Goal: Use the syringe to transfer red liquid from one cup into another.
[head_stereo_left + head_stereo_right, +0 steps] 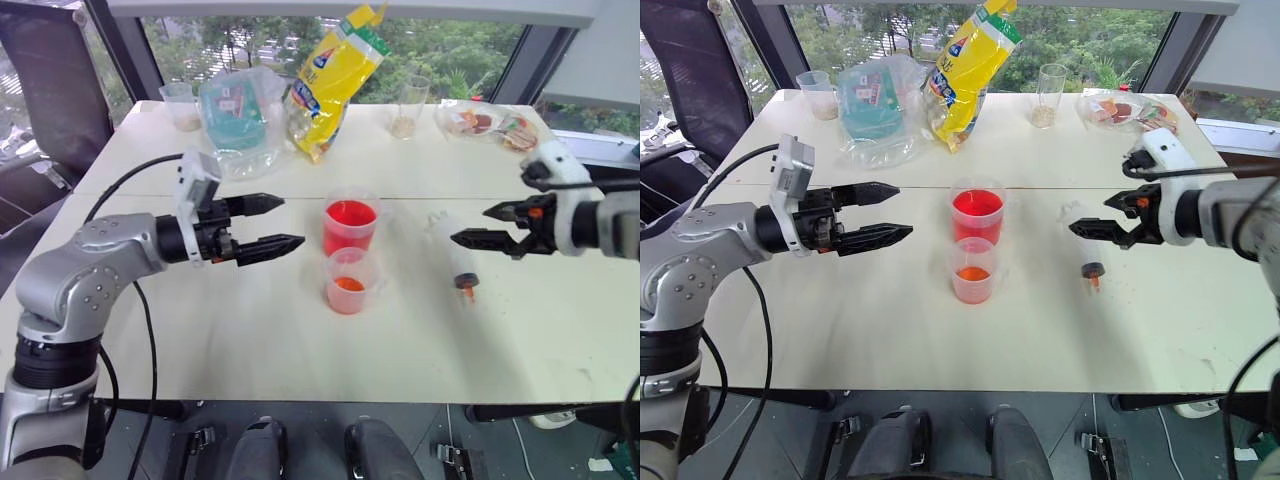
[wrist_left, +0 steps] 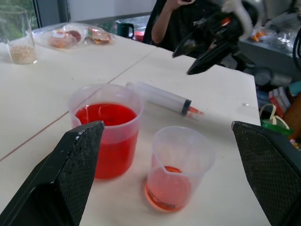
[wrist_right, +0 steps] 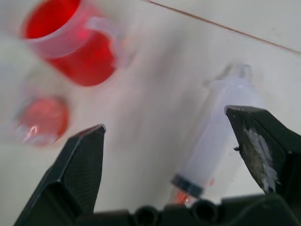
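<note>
**Syringe not yet picked up**

White table (image 1: 250,340), window behind. Nearest, centre frame: small cup (image 1: 348,281), a little red liquid (image 1: 349,285) low down. Just behind it, big cup (image 1: 351,222), well filled. Syringe (image 1: 452,250) lies flat right of centre, tip toward the near edge, untouched. Right gripper (image 1: 485,226) hovers above it, fingers apart, empty. Left gripper (image 1: 270,224) at centre-left, fingers apart, empty. Far edge: yellow bag (image 1: 330,80). Pick-up, draw and transfer all remain.

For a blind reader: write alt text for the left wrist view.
Between two open black fingers, a larger cup of red liquid stands beside a smaller, nearly empty cup. Behind them a syringe lies flat on the table, the right gripper above it.
</note>
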